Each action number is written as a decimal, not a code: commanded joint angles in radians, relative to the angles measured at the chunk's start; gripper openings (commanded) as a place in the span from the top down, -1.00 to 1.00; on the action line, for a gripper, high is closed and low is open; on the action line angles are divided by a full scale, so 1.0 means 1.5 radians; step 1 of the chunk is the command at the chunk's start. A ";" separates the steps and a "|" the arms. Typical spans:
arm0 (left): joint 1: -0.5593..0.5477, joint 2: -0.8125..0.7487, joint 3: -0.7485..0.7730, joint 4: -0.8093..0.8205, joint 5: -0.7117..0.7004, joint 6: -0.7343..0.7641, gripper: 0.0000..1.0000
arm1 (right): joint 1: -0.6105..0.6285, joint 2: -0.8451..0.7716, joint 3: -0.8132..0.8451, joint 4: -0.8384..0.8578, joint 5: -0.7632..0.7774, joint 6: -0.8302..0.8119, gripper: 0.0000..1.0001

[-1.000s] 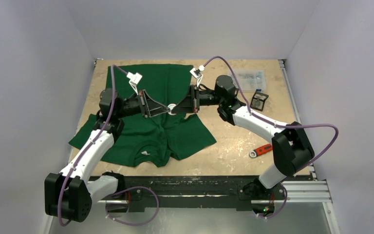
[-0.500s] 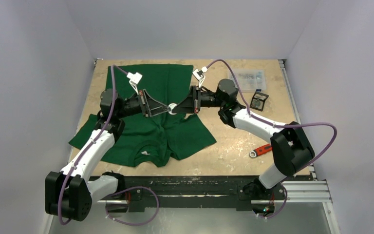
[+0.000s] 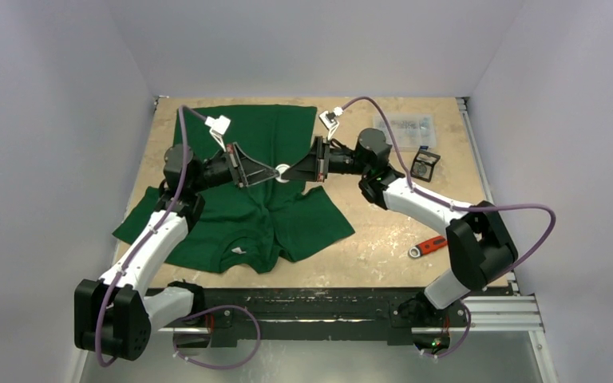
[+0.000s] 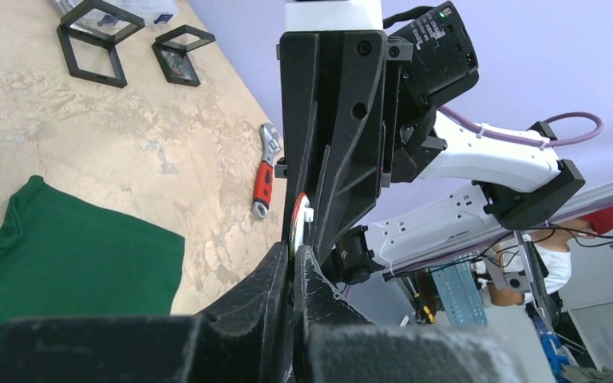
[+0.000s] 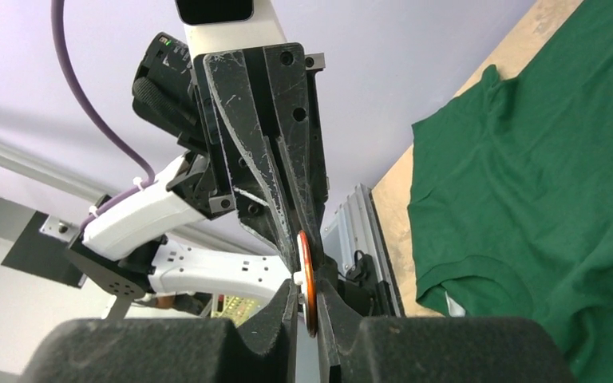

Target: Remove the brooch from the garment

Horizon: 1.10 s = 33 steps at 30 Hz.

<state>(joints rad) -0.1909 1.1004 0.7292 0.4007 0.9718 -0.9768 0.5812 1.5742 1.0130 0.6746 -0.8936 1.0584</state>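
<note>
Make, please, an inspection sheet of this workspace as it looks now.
Surface: pale wooden table, mottled.
Job's things: garment lies spread on the table; brooch is held in the air above it, no cloth on it.
Clutter: red-handled wrench, black frame, clear box.
Grippers: left gripper and right gripper meet tip to tip, the left pinching the brooch, the right slightly open around it.
Cables: purple cables loop above both arms.
Surroundings: plain pale walls on three sides.

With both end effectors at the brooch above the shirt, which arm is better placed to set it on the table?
Probably the right. The left end effector is shut on the brooch and the right end effector is slightly open around it, but bare table lies on the right arm's side, while the shirt spreads under the left.
</note>
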 commanded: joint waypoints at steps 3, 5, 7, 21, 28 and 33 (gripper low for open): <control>0.023 0.006 0.049 0.037 -0.025 -0.023 1.00 | -0.034 -0.052 0.026 -0.085 0.078 -0.032 0.63; 0.023 0.010 0.051 0.040 -0.028 -0.029 1.00 | -0.034 -0.060 0.027 -0.102 0.093 -0.040 0.60; 0.023 0.013 0.051 0.044 -0.030 -0.032 1.00 | -0.034 -0.064 0.027 -0.111 0.102 -0.045 0.61; 0.023 0.018 0.042 0.145 -0.006 -0.066 1.00 | -0.031 -0.094 0.004 -0.004 0.052 -0.080 0.19; 0.020 0.021 0.049 0.170 0.009 -0.082 1.00 | -0.015 -0.080 0.020 0.025 0.035 -0.063 0.09; 0.018 0.022 0.046 0.178 0.009 -0.090 1.00 | -0.004 -0.061 0.036 0.034 0.033 -0.057 0.13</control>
<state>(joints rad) -0.1619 1.1336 0.7666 0.5941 0.9691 -1.0908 0.5629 1.4689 1.0172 0.6624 -0.8261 0.9680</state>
